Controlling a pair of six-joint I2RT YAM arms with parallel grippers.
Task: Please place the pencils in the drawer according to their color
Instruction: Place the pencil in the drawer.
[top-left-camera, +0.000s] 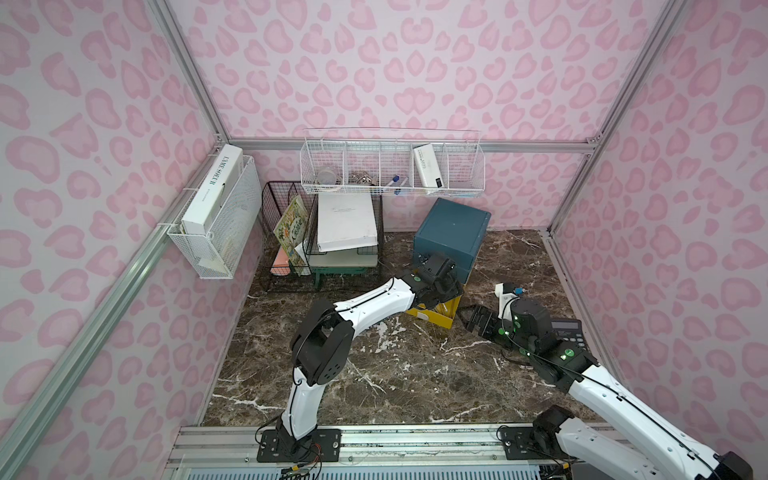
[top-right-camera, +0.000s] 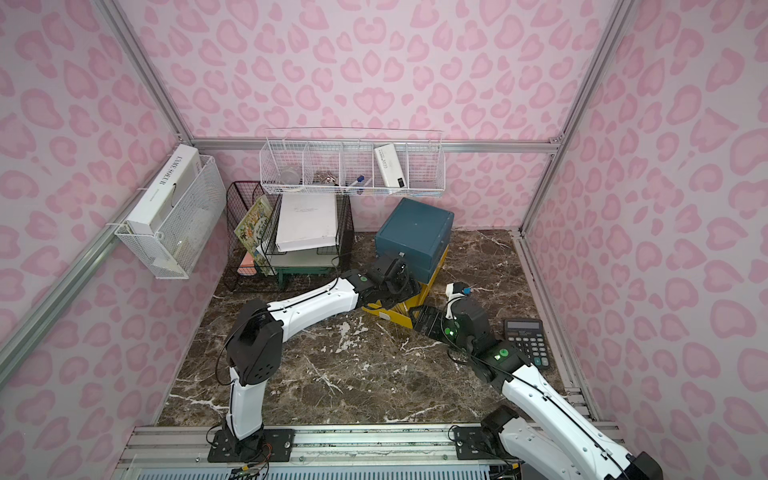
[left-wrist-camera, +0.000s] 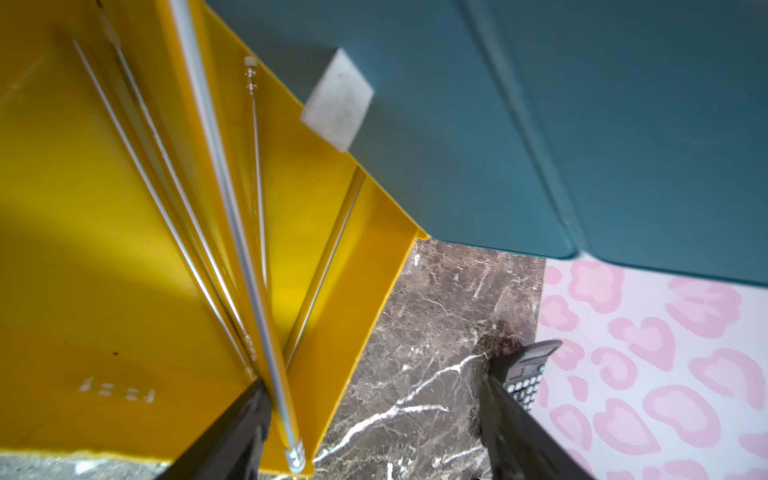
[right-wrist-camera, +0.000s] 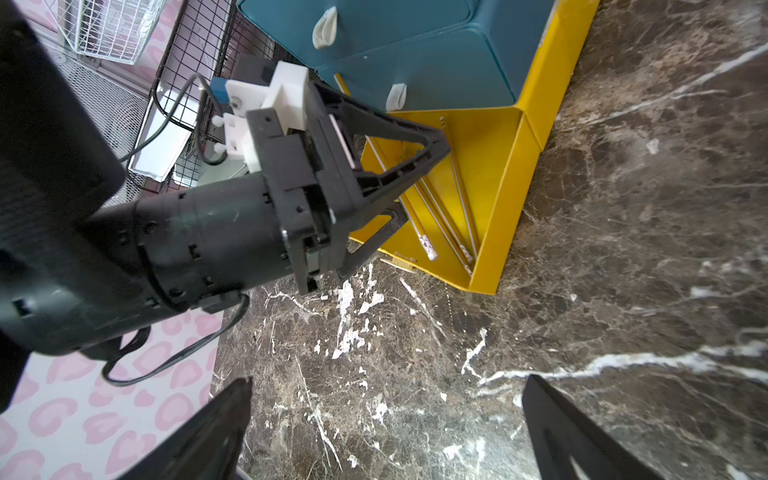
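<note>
A dark brown marble tabletop (top-left-camera: 395, 374) fills the floor of a booth walled in pink spotted paper. Nearest on the right side, the right gripper (right-wrist-camera: 388, 382) hovers low over bare marble, its fingers spread wide with nothing between them. A black calculator (top-right-camera: 525, 340) lies just beside that arm, by the right wall.

Beyond it, the yellow drawer (right-wrist-camera: 498, 199) stands pulled out at the bottom of the cabinet (top-left-camera: 453, 224). Several thin pencils (right-wrist-camera: 428, 245) lie inside it, fanned out from one front corner; they look yellow, though glare makes the colour hard to judge. The left gripper (left-wrist-camera: 374, 380) hangs over that corner with its jaws apart. One pencil lies beside a finger, not clamped.

The two teal drawers above sit pushed in, each with a white handle. Farther back on the left stands a black wire rack (top-left-camera: 291, 232) with papers and a picture book. A white wire basket (top-left-camera: 392, 170) hangs on the rear wall above it.
</note>
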